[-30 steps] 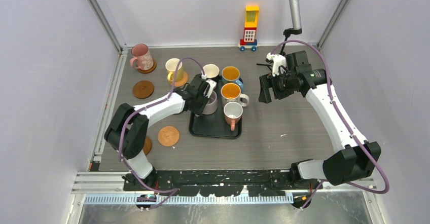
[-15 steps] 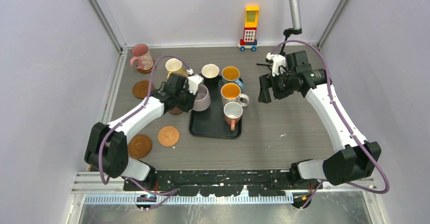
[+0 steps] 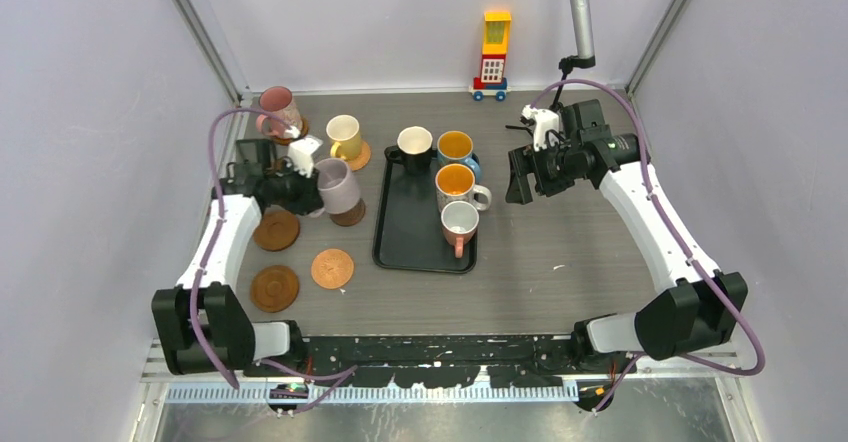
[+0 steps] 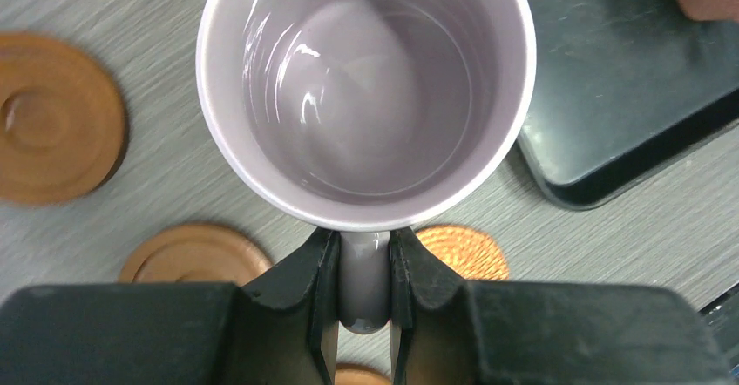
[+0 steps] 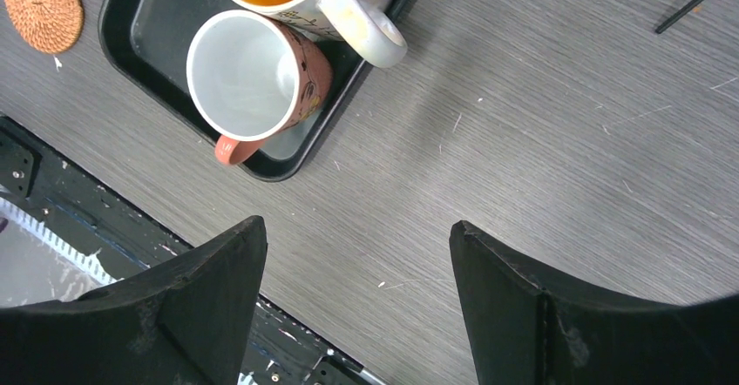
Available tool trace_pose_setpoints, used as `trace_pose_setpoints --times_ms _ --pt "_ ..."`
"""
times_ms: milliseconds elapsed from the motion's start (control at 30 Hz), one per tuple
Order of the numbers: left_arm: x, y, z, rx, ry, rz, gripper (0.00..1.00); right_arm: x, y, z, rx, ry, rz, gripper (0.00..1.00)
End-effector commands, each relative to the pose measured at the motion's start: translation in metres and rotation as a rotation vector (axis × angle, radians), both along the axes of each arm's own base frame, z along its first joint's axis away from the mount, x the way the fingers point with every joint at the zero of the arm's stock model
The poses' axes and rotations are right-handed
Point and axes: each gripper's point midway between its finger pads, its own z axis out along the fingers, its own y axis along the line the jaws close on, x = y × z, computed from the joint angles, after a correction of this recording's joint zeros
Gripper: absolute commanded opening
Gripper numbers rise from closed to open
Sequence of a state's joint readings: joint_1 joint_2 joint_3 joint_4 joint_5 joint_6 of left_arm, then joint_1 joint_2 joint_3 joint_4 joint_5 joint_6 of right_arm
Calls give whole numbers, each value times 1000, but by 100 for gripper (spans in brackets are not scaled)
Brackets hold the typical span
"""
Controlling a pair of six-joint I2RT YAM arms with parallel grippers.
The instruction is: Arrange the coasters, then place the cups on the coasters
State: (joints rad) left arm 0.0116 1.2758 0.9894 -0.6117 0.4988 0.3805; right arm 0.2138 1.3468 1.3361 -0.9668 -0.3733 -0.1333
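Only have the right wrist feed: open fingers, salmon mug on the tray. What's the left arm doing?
Observer: The left gripper is shut on the handle of the lilac ceramic mug, off the black rectangular tray and to its left.
Operator: I see one woven coaster. Any other free ones?
Observer: Yes. Left of that woven orange disc, two bare brown wooden round coasters lie beside the left arm.
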Motion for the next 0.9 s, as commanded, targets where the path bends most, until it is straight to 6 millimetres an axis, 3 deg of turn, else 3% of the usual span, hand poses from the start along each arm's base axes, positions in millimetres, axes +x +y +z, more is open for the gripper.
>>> trace_pose_setpoints --times_ms 0,233,400,633,867 --pt "20 35 45 -16 -170 -30 0 7 8 9 39 -19 21 81" --pt "59 117 47 55 -251 75 0 15 11 11 49 -17 28 81" --pt "95 153 38 99 -293 79 0 21 12 14 44 -23 36 81" --pt "129 176 28 129 -334 18 0 30 12 20 32 -29 41 81" --pt "133 179 8 148 -328 -64 0 30 11 20 23 -29 33 81"
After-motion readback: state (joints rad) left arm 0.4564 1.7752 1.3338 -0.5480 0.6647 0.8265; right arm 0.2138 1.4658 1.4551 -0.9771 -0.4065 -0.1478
